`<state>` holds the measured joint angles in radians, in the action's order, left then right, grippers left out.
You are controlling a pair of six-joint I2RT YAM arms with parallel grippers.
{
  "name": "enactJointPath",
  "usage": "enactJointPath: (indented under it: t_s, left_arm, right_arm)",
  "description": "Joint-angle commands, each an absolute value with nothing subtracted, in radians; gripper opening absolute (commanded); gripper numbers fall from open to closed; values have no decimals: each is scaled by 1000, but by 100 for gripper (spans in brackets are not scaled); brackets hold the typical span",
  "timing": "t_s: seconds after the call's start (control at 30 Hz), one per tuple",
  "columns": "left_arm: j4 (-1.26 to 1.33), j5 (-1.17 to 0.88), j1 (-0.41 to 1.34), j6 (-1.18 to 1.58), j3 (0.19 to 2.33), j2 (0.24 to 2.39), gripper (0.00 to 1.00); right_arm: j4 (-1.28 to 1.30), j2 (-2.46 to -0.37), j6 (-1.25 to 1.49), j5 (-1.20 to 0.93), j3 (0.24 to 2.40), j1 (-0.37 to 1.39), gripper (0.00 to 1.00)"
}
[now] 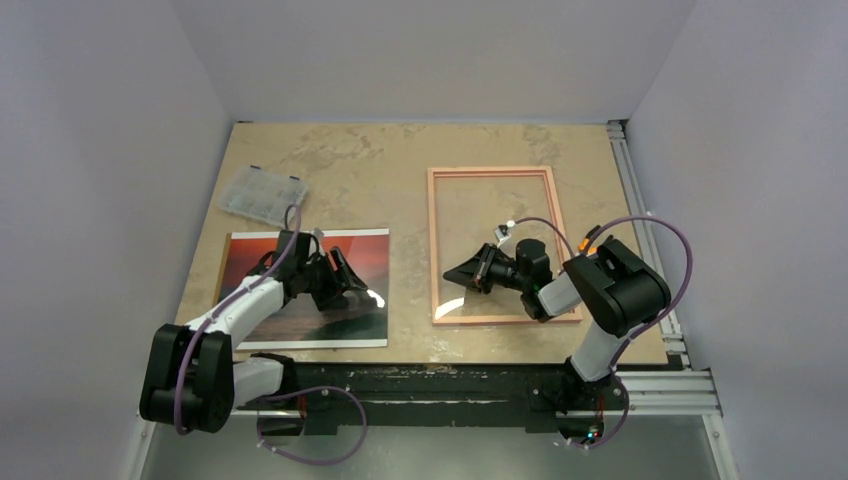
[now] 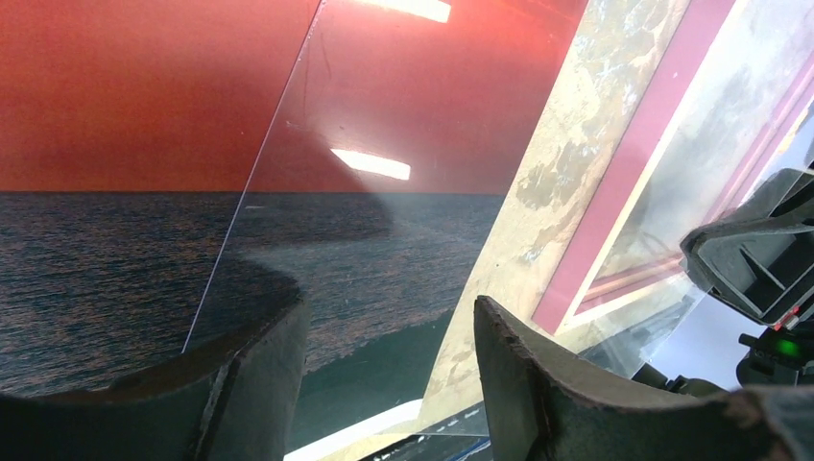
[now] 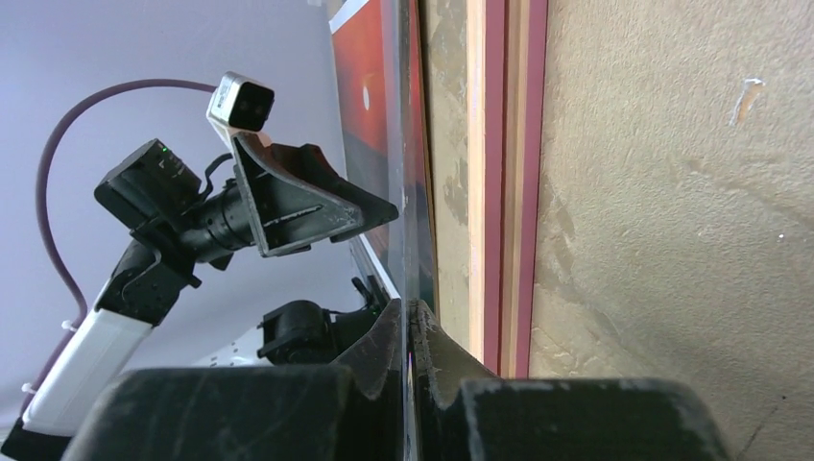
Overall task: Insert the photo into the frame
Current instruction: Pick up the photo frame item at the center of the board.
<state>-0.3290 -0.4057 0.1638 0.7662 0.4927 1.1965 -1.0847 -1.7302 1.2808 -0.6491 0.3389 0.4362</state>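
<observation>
- Jaws of the right gripper (image 3: 411, 317) were clenched on the thin edge of a clear, glossy sheet (image 3: 408, 192), seen edge-on in the right wrist view.
- This gripper sat low over the inside of the thin pinkish light-wood rectangular frame (image 1: 490, 171), close to its left rail, with its fingertips pointing towards the photo.
- Jaws of the left gripper (image 2: 387, 307) were released and stood apart, with nothing between them. They hung above the right part of the large glossy sunset photo (image 1: 300, 325), and its dark sea showed in the gap.
- The photo lay face up and flat on the beige marbled tabletop (image 1: 380, 150), to the left of the frame. A strip of bare table separated the two.
- In the left wrist view the clear sheet reached across from the frame side over the photo, and its straight edge crossed the red sky.
- A small clear plastic compartment box (image 1: 262, 193) rested beyond the photo, well apart from both grippers.
</observation>
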Motion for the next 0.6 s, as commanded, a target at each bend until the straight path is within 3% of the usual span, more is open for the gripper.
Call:
enactJointPath:
  t_s: [0.0,0.17,0.3,0.57]
  left_arm:
    - [-355,-355,163,742,445,1192,62]
    - [-384,-384,163,736,462,1074,66]
    - [-463,-386,164,720,511,978,73]
    - [-563,-424,164,716,607,889,76]
  right_arm:
    - [-1121,-1687,1284,-640,366,443,0]
    - [-915,-1562,1179,-631,410,443,0]
    - [-565,-1391,1027,-574,499,443,0]
    - [30,-1075,748,-386,739,438,0]
